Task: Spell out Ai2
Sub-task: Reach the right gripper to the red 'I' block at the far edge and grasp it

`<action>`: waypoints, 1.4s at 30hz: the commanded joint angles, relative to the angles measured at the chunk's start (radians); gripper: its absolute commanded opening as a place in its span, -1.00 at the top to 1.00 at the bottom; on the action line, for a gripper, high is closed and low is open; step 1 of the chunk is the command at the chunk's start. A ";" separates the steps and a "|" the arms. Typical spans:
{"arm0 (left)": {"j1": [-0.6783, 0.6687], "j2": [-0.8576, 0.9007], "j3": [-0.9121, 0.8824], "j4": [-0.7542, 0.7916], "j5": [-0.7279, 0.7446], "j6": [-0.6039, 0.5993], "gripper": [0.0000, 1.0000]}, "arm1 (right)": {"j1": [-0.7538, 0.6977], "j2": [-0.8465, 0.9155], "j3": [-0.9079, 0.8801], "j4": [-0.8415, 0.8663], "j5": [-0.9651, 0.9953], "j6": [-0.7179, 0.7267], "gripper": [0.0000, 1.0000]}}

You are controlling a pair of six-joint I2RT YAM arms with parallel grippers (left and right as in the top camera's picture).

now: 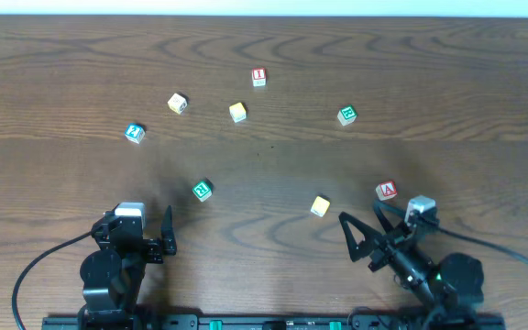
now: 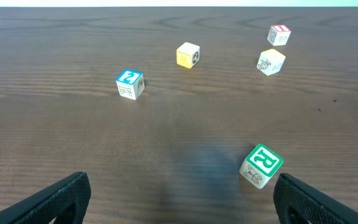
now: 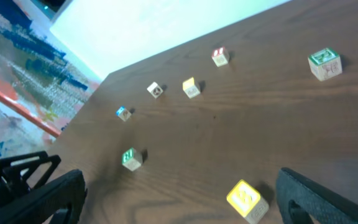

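Near right on the desk [image 1: 264, 165], the right hand [image 1: 362, 223], jaws apart and empty (so is the left hand [image 1: 141, 229]), should straddle the A cube [image 1: 386, 191] squarely across flat faces.

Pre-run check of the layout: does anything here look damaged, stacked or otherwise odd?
Nothing stands out. The small cubes, including the blue cube with white 2, lie scattered singly on the brown wooden table; none stacked.

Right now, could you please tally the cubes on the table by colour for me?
Red-lettered cubes: 2
Blue cube: 1
Green cubes: 2
Yellow cubes: 3
Total: 8
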 commanded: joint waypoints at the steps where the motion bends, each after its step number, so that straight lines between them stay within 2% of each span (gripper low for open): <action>1: 0.004 -0.006 -0.019 -0.002 -0.007 0.011 -0.91 | -0.007 0.111 0.027 0.049 -0.014 -0.019 -0.89; 10: 0.004 -0.006 -0.019 -0.002 -0.007 0.011 -0.91 | -0.001 0.613 0.348 0.101 -0.014 -0.217 -0.91; 19: 0.004 -0.006 -0.019 -0.002 -0.007 0.011 -0.91 | 0.136 1.223 0.787 0.109 0.124 -0.401 -0.95; 31: 0.004 -0.006 -0.019 -0.002 -0.007 0.011 -0.91 | 0.288 1.898 1.390 0.217 0.288 -0.453 -0.98; 36: 0.004 -0.006 -0.019 -0.002 -0.007 0.011 -0.91 | 0.335 2.099 1.563 0.268 0.372 -0.453 -0.98; 42: 0.004 -0.006 -0.019 -0.002 -0.007 0.011 -0.91 | 0.384 2.277 1.656 0.328 0.481 -0.452 -0.98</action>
